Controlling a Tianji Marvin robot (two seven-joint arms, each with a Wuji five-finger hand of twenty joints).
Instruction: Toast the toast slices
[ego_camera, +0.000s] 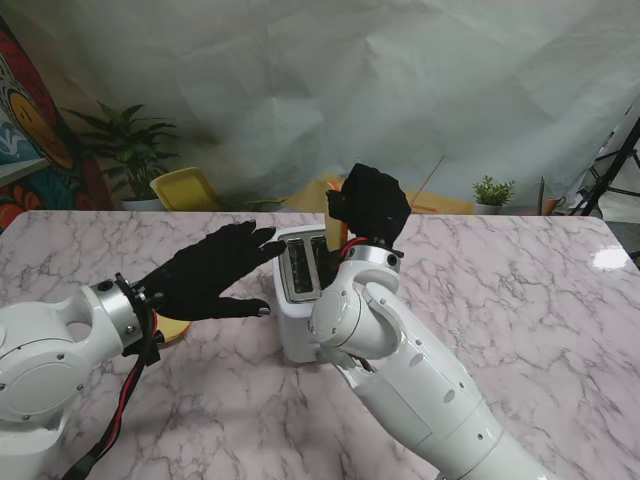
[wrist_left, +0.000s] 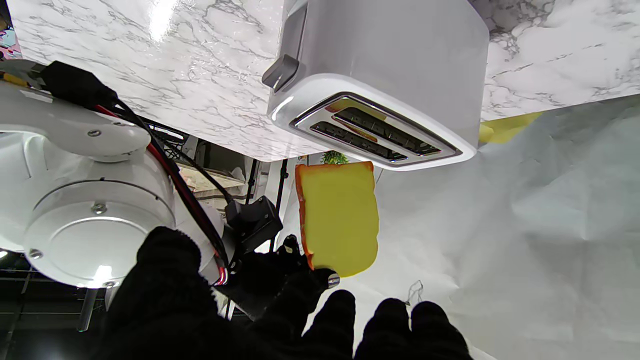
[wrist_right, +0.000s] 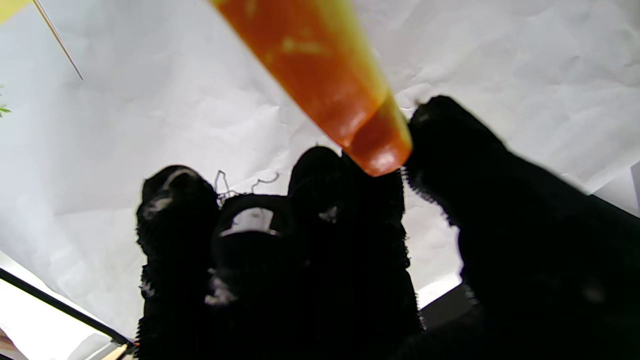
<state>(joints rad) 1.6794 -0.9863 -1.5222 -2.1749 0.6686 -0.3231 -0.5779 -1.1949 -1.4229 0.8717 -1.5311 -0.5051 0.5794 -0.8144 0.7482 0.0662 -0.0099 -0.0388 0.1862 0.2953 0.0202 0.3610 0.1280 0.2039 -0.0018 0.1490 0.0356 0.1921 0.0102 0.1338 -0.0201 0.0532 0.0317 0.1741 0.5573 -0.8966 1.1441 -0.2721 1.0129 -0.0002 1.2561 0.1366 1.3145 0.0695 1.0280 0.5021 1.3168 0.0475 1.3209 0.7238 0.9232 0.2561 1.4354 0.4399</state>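
The right arm crosses in front of the white toaster, hiding part of it. The left hand hovers beside it, fingers spread, empty. Farther off, the right hand pinches a toast slice over the slots.

White-grey marble table; white two-slot toaster upright mid-table; yellow plate left of it
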